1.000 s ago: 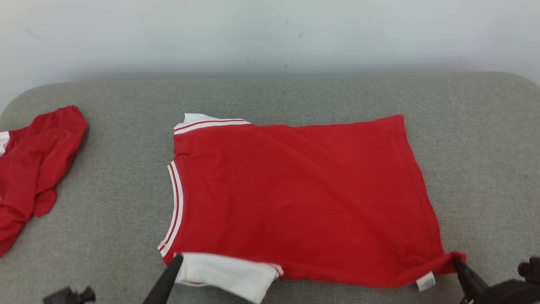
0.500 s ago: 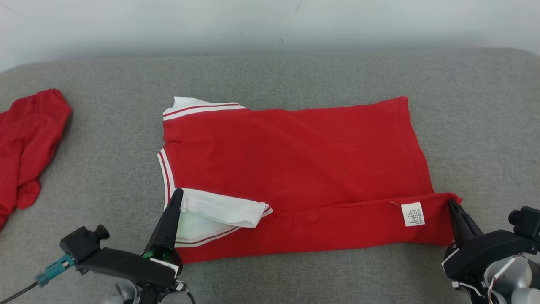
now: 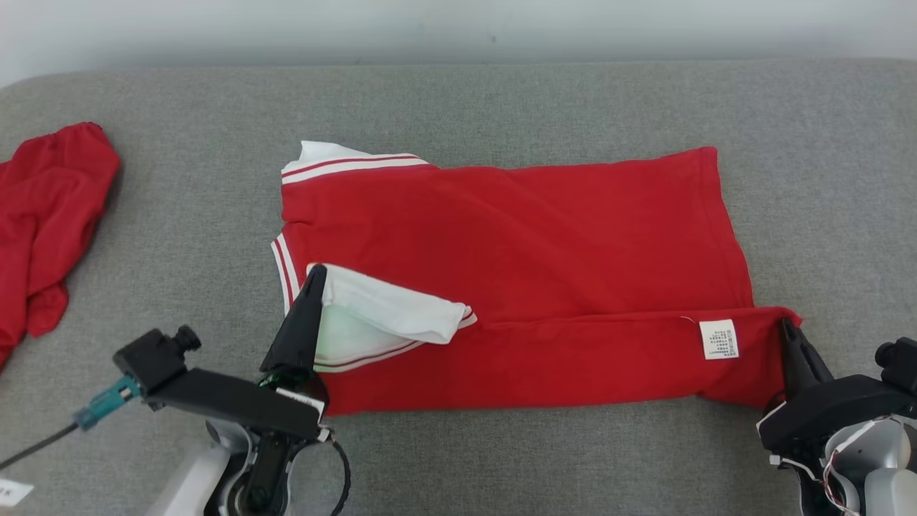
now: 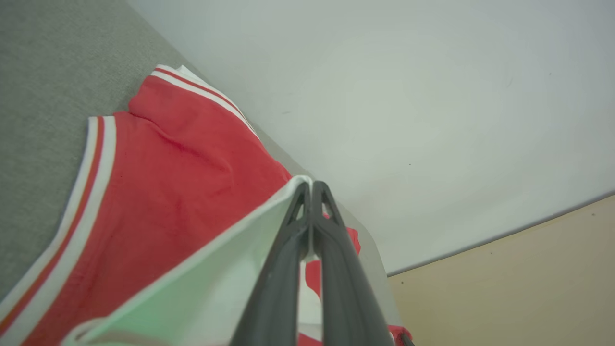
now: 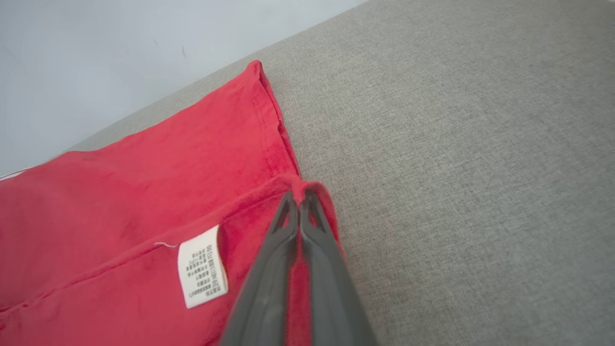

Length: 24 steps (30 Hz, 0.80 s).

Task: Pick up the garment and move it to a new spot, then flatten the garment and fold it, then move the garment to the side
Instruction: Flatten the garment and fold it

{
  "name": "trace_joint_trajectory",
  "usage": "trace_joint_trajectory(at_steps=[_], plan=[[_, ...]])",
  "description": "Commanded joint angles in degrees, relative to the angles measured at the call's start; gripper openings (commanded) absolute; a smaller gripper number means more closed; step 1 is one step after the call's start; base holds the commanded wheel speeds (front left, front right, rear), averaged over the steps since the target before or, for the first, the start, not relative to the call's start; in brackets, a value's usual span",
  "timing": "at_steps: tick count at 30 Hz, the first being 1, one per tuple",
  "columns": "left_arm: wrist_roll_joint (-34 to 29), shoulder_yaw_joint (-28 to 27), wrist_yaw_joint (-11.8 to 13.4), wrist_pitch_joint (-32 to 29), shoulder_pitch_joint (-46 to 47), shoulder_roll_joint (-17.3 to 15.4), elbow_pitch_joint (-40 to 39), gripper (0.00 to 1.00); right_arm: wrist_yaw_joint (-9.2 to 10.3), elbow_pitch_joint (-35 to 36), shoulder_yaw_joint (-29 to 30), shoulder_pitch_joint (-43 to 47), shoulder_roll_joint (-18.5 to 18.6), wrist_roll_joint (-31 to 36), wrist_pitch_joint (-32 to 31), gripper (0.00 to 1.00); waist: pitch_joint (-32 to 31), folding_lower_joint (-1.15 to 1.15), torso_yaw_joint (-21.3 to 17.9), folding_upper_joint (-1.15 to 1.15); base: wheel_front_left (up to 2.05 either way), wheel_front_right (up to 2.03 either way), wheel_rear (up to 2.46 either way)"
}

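I see my left fingers [image 3: 306,308] clamped on the garment [image 3: 516,236] at its white sleeve [image 3: 387,308]; my right fingers [image 3: 797,351] pinch its hem corner (care label [image 3: 718,339] just beside them).

Shirt [image 3: 516,236]: soft matt red cloth, white striped trim. Cushion [image 3: 501,100]: coarse grey woven fabric, matt. Label [image 3: 718,339]: thin, white, maybe fabric. Fingers [image 5: 264,288]: smooth dark matt plastic.

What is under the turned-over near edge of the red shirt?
The folded strip lies on the red shirt, on its own body, which rests on the grey fabric surface. A white care label shows on the strip. Whatever cloth the strip covers is hidden.
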State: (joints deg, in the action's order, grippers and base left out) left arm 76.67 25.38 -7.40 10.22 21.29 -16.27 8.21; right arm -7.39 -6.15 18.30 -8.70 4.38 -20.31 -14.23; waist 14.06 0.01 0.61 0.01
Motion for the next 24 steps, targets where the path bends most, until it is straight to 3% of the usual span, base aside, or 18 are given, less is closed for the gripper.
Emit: trace_joint_trajectory(at_steps=[1,13,24], plan=[[-0.7,0.1,-0.1,-0.1,1.1,-0.1,0.3,0.0,-0.22,-0.1,0.0,-0.7,-0.2,0.4,0.2,0.0,0.3,-0.01,-0.1,-0.01,0.0,0.0,0.0],[-1.7,2.1,-0.1,-0.6,9.2,-0.3,6.0,0.0,-0.22,-2.5,-1.2,-3.9,-0.6,1.0,2.4,0.0,3.2,-0.01,-1.3,-0.01,0.0,0.0,0.0],[0.8,1.1,-0.1,2.1,7.8,-1.0,6.2,0.0,-0.22,-2.7,-0.5,-3.5,-0.5,-0.9,5.2,0.0,3.9,-0.01,-0.9,-0.01,0.0,0.0,0.0]])
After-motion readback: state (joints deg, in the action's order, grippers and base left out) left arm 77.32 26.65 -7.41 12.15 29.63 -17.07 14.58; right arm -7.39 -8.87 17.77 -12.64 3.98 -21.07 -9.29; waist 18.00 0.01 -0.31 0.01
